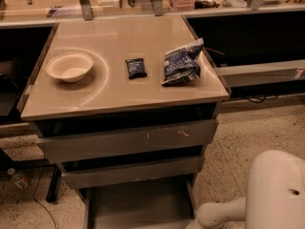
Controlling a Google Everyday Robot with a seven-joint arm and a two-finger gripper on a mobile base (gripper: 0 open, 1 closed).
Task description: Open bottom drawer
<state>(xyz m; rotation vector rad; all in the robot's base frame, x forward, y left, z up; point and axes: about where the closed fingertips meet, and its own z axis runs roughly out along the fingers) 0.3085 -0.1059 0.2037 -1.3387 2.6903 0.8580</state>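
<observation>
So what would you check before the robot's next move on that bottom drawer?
1. Bottom drawer pulled out, tray showing: ok.
2. Its front edge, cut off below: cannot tell.
3. Top drawer and middle drawer sitting further back: ok.
4. Bowl, packet and bag resting on the cabinet top: ok.
5. Gripper hidden below the picture, where the arm leads beside the drawer: cannot tell.

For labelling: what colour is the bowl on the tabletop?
Off-white bowl, camera view. The claw is out of frame, beyond the arm at lower right.
</observation>
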